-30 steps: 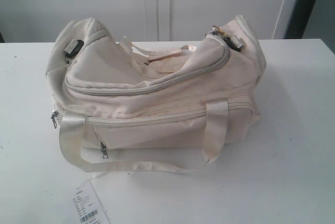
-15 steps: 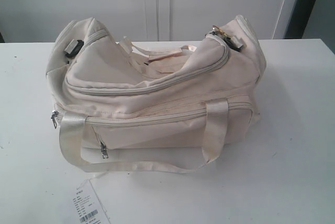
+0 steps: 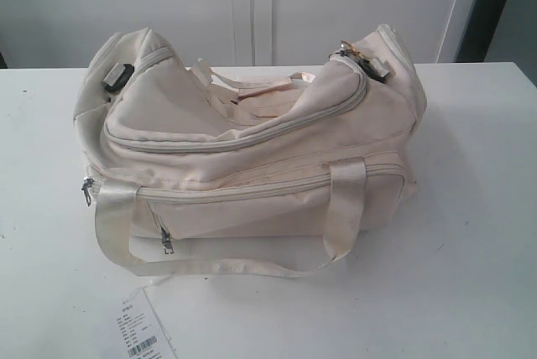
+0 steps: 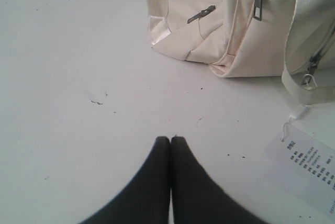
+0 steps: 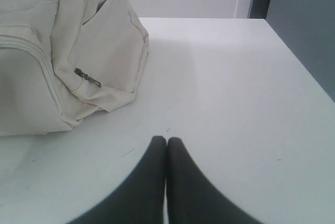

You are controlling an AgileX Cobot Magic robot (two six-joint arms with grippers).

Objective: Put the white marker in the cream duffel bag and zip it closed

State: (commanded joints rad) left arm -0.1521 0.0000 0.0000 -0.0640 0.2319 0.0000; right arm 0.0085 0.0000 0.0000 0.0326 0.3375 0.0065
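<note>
The left pincer (image 4: 170, 139) and right pincer (image 5: 166, 140) are hovering off opposite ends of the cream duffel bag (image 3: 252, 208), tips pressed together, gripping nothing. The white marker is showing nowhere, so a blind search is risking wasted moves. The bag's limp webbing handle (image 3: 109, 225), draping in front, is inviting snags, and the soft, slumping fabric is likely buckling under any pull on the curved top zipper (image 3: 235, 143) behind.

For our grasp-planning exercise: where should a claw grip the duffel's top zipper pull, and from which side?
Pinch the top zipper pull by its tab, from above: it apparently sticks up at the cream duffel bag's right end in the exterior view.
</note>
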